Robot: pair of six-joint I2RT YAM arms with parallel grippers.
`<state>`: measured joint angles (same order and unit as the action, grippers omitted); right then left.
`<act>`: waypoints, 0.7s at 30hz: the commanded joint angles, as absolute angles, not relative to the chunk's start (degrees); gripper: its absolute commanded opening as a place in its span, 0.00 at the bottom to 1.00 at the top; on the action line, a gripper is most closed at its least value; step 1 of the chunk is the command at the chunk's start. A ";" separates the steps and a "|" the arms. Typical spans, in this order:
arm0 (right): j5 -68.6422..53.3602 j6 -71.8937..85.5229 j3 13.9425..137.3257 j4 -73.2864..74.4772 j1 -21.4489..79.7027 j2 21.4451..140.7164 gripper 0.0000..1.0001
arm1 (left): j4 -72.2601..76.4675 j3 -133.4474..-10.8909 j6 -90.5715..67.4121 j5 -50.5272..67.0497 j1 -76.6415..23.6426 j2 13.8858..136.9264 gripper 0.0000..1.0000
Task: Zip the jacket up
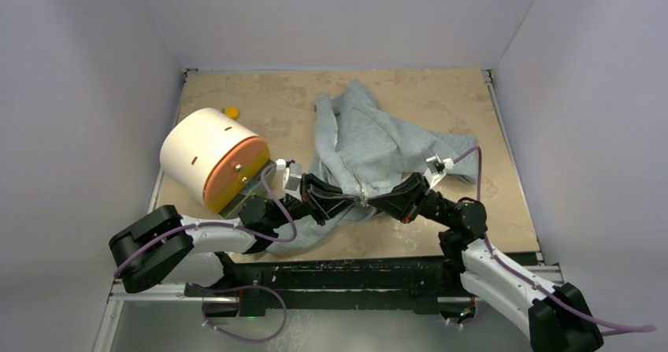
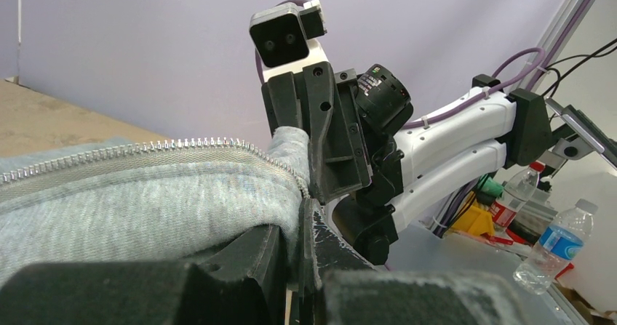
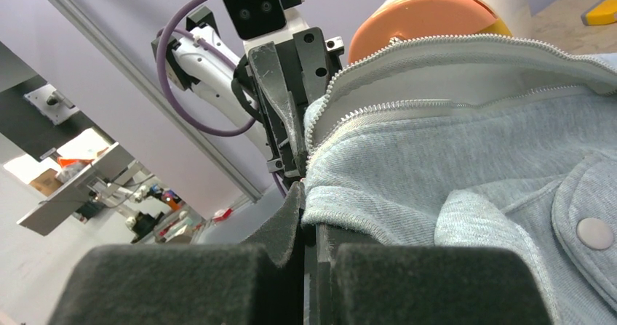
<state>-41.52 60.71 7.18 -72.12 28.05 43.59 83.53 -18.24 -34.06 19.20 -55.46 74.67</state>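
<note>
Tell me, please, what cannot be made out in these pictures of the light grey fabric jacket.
Zipper slider: top view, covered where the left gripper and right gripper meet on the light grey fabric jacket; wrist views, hidden by the shut jaws.
Jacket's near hem: top view, under the left arm.
Small yellow object beside the white and orange cylinder: top view, too small to identify.

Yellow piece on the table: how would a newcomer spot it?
On the left of the tan tabletop sits a white cylinder with an orange end face. Just behind it, toward the back wall, lies the small yellow piece. It is tiny beside the cylinder and the grey fabric jacket.
</note>
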 commanded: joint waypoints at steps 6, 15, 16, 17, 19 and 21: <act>-40.87 58.47 9.18 -72.20 28.04 42.55 0.00 | 93.05 -20.05 -36.42 20.57 -55.44 74.27 0.00; -40.95 58.53 9.06 -72.06 28.06 42.54 0.00 | 93.08 -20.08 -36.56 20.56 -55.43 74.44 0.00; -40.96 58.53 9.05 -72.08 28.05 42.45 0.00 | 93.08 -20.11 -36.61 20.61 -55.43 74.49 0.00; -40.88 58.54 9.12 -72.07 28.04 42.45 0.00 | 93.08 -20.11 -36.71 20.71 -55.39 74.54 0.00; -40.79 58.51 9.19 -72.32 28.06 42.54 0.00 | 92.92 -20.05 -36.82 20.99 -55.43 74.66 0.00; -40.63 58.53 9.31 -72.73 28.05 42.67 0.00 | 92.61 -20.09 -36.95 21.01 -55.39 74.90 0.00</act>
<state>-41.52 59.92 7.18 -70.15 28.05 43.05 83.50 -18.22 -35.55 19.29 -55.24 74.81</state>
